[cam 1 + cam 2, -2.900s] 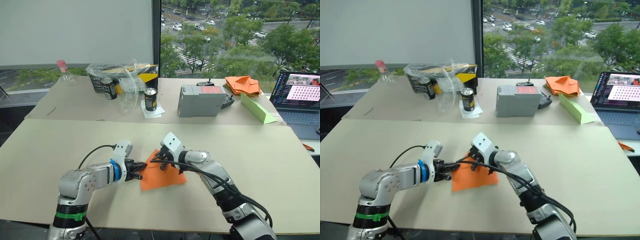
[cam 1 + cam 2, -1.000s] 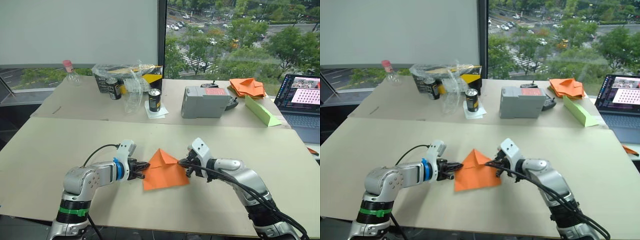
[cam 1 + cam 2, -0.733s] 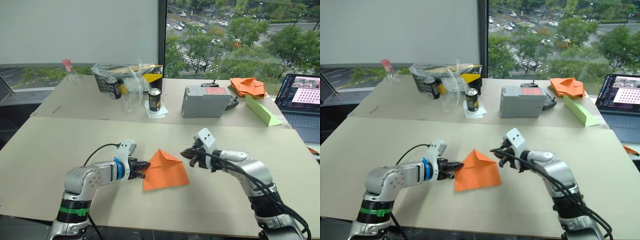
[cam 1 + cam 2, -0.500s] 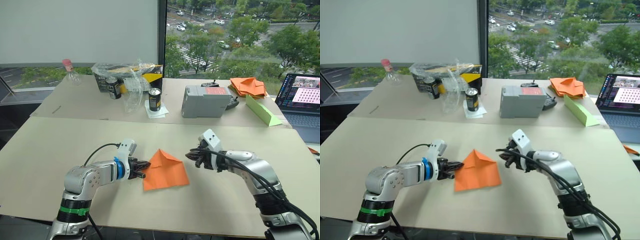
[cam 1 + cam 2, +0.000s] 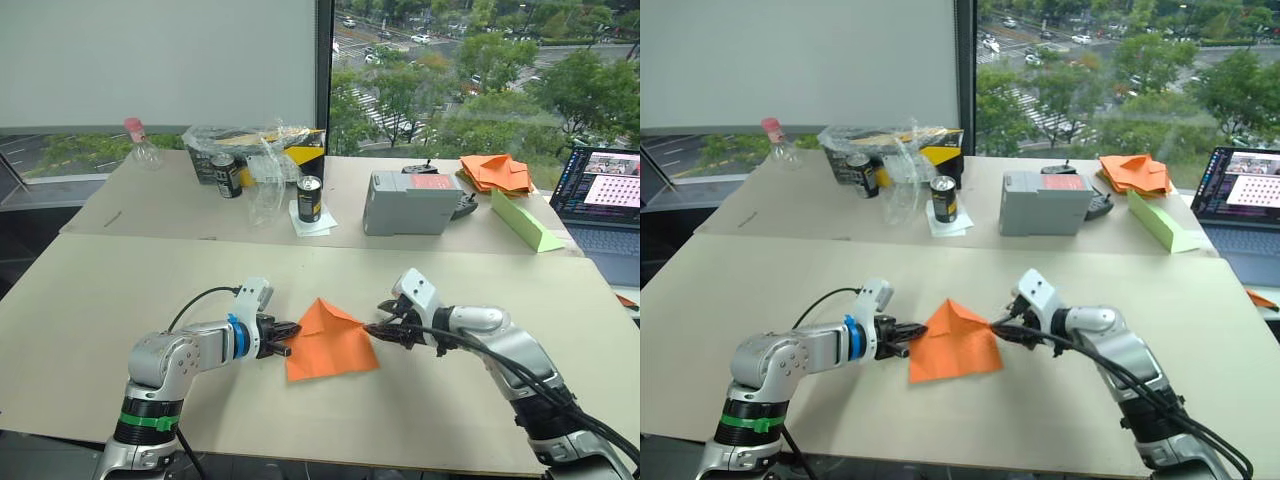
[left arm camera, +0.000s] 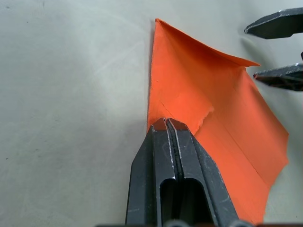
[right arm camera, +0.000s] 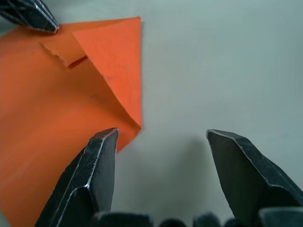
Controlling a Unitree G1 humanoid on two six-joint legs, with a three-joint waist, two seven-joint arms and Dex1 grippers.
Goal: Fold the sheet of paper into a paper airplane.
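The sheet of paper (image 5: 330, 342) is bright orange and lies on the beige table (image 5: 120, 290), folded to a point, with one flap (image 7: 116, 61) standing slightly raised. My left gripper (image 5: 286, 338) is shut, and its fingertips (image 6: 165, 125) rest on the paper's left edge beside a small tear. My right gripper (image 5: 378, 328) is open at the paper's right corner. That corner (image 7: 137, 124) lies between its spread fingers (image 7: 97, 170), close to one of them, and nothing is clamped.
On the far table stand a grey box (image 5: 405, 203), two cans (image 5: 308, 198), a crumpled plastic bag (image 5: 255, 150) and a bottle (image 5: 137, 142). A heap of orange paper pieces (image 5: 495, 172), a light-green paper wedge (image 5: 520, 222) and a laptop (image 5: 605, 195) are at the right.
My right gripper opened wide and moved to the right, to the paper's right corner. The left gripper stayed put.
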